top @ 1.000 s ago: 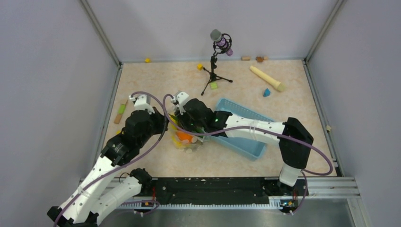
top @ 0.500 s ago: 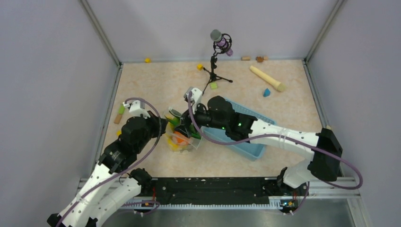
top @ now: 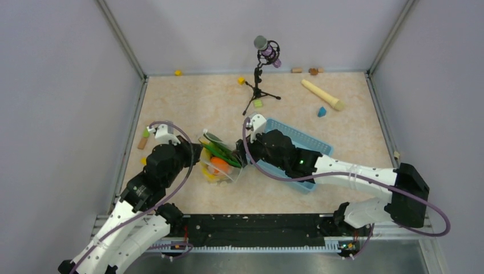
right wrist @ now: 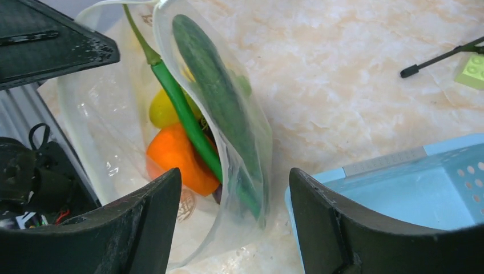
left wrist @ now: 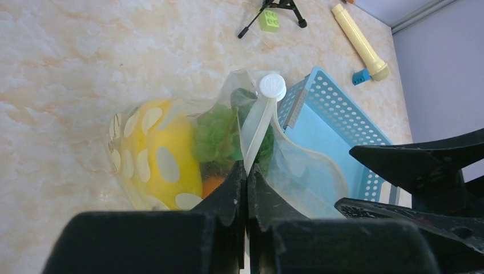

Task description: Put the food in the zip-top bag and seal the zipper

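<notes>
The zip-top bag [top: 220,164] lies between my two grippers, left of the light blue basket [top: 311,149]. It holds the orange [right wrist: 177,155], a yellow fruit [left wrist: 157,151], green grapes [left wrist: 216,134] and the green cucumber [right wrist: 216,94]. My left gripper [left wrist: 246,169] is shut on the whitish zipper strip [left wrist: 258,123] at the bag's mouth, and it also shows in the top view [top: 196,155]. My right gripper [right wrist: 234,177] is open and empty, its jaws on either side of the bag's near edge, not touching it. In the top view [top: 244,158] it sits between bag and basket.
A microphone on a black tripod [top: 259,85] stands behind the bag. A beige wooden cylinder [top: 322,94], a blue block [top: 322,111], a green block [top: 258,103] and a yellow block [top: 241,80] lie at the back. Grey walls close in three sides.
My right gripper has drawn back to the right from over the bag's mouth, toward the basket. The cucumber now lies in the bag. My left gripper still holds the strip and has shifted slightly.
</notes>
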Robot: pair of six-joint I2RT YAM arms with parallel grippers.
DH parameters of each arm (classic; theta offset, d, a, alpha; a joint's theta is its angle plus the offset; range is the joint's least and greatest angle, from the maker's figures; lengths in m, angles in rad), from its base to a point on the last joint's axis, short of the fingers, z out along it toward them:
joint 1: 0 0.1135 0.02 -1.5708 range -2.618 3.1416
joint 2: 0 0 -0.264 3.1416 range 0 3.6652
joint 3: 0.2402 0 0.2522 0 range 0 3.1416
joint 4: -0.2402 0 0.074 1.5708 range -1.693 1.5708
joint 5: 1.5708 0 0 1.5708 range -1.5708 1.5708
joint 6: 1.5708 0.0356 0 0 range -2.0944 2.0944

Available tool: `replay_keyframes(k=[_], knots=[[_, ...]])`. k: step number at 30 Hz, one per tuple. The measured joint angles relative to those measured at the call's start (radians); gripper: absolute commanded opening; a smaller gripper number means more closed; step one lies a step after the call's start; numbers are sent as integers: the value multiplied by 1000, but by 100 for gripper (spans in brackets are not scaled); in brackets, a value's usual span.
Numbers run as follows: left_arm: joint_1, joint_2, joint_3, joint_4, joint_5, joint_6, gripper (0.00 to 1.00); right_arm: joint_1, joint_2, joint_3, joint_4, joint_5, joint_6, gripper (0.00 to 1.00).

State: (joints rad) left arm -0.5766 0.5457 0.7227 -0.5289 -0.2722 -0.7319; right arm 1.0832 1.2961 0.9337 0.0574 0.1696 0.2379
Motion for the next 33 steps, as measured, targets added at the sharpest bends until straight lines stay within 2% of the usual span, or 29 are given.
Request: replay_keyframes(k=[1,2,4,6,7,15,20,22,24,33], knots=[[0,0,-3,3,2,0,0,0,10,-1,2,12,3,62],[0,0,-5,6,3,0,0,0,21,-1,3,23,7,52],[0,0,-8,6,5,-3,0,0,46,-1,2,43,11,17],[0,0,-9,6,7,-3,0,-1,74,1,2,54,2,2],[0,0,-9,6,10,-4,0,-2,88,3,2,58,-3,0],[0,23,-9,18,29,-11,0,-14,146,68,19,49,-73,0],[1,74,-20,85,85,-30,0,-33,185,132,34,13,-138,0],[1,102,-24,118,117,-36,5,-39,198,150,33,-21,-162,0],[1,134,-24,153,148,-44,5,-49,208,161,32,-69,-183,0],[-8,269,-86,399,196,-143,2,-142,226,183,21,-297,-223,0]])
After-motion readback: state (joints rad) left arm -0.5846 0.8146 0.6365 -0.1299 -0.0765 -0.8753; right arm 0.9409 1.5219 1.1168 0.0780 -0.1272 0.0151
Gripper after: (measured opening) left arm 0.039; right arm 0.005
